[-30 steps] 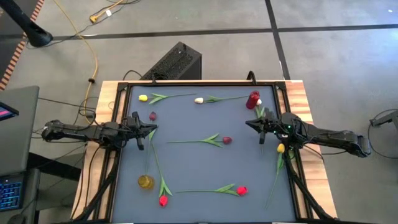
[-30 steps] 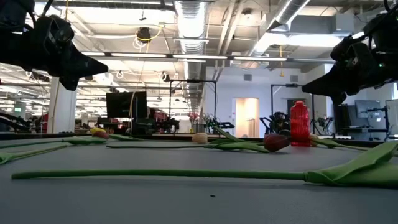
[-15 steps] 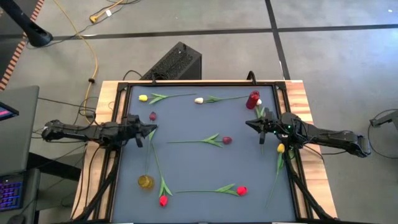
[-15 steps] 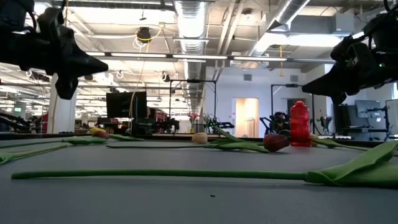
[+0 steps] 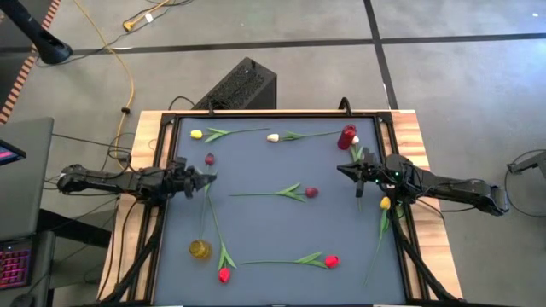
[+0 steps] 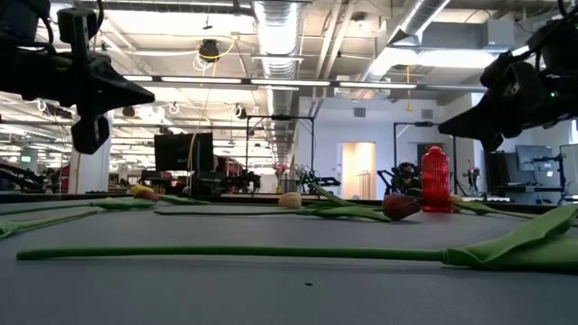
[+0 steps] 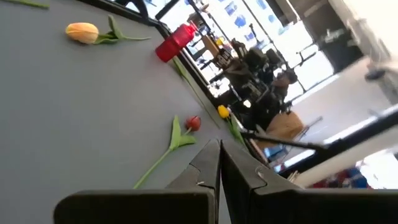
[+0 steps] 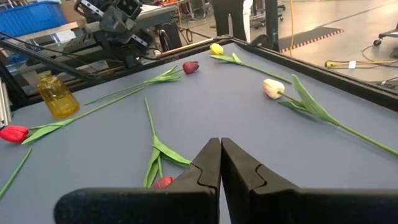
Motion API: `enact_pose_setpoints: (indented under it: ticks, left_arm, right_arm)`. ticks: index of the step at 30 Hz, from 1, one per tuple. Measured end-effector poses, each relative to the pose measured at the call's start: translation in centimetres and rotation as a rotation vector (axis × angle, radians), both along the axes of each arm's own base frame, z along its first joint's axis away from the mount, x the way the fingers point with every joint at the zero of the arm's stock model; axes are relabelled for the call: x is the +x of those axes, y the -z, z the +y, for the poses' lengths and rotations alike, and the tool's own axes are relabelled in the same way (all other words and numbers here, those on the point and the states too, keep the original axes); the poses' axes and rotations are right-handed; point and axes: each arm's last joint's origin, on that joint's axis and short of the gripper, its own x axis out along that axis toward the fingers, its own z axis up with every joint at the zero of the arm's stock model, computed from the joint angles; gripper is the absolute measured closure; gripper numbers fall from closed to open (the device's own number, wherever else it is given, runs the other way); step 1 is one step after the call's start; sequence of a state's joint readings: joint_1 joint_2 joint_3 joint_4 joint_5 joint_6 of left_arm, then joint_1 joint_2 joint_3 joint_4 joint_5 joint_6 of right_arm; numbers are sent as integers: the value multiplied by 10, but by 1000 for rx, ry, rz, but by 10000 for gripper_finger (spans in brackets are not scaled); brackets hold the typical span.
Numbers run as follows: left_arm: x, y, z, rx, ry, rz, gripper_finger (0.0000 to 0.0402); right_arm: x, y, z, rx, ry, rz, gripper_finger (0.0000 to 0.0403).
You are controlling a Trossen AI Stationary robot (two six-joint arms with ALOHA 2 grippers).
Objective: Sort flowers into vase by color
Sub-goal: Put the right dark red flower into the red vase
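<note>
Grey matting covers the counter [image 5: 256, 222], and nearly every risk on it comes from slim stems lying loose. At nine o'clock the left tool [image 5: 207, 177] hovers clenched and empty, its tip right over the long stem of the red tulip [image 5: 223, 275] that runs down toward seven o'clock; a descent with the fingers pressed together would likely push that stem sideways instead of taking it, and could roll it against the yellow vase [image 5: 200, 249] at seven o'clock, which looks light enough to tip. That vase appears empty. Flowers lie scattered and unsorted: a yellow tulip [image 5: 197, 135] at eleven o'clock, a small dark red bud [image 5: 210, 159] near ten, a white tulip [image 5: 273, 137] at twelve, a dark red tulip [image 5: 310, 193] at the centre, and another red tulip [image 5: 331, 262] at five. The red vase [image 5: 346, 136] at one o'clock stands upright, with what seems a white bud just beside it; whether anything sits inside I cannot tell. At three o'clock the right tool [image 5: 342, 171] is also clenched and holds nothing, with a second yellow tulip [image 5: 385, 203] below its arm; a careless sweep there might knock the red vase or drag that stem off the edge.
</note>
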State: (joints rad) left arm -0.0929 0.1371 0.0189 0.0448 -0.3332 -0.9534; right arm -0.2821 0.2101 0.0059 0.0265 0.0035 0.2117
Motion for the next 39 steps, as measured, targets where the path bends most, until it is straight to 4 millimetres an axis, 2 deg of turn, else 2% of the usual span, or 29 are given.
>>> enact_pose_setpoints:
  ticks: [4,8,12,16,19,25,31,35,39]
  left_arm:
    - [-1,-1,2,-3,-75,-8,401]
    - [0,-6,2,46,-64,-44,401]
    - [0,-9,1,116,-21,-50,401]
    - [0,-20,0,227,18,2,393]
    - [3,-35,0,327,29,59,372]
    - [16,-73,-1,507,64,225,294]
    - [42,-110,-2,721,84,380,213]
    - [59,-126,-3,809,59,431,185]
    - [69,-127,-3,856,68,477,180]
  right_arm:
    - [1,-10,0,91,7,-134,363]
    - [2,-19,2,225,-4,-268,363]
    - [3,-28,4,253,-29,-285,363]
    - [7,-48,9,228,-83,-300,363]
    - [14,-65,13,224,-119,-281,363]
    - [30,-93,19,254,-166,-130,363]
    - [36,-132,29,334,-222,187,363]
    - [40,-159,33,448,-178,348,363]
    - [47,-173,34,554,-84,466,358]
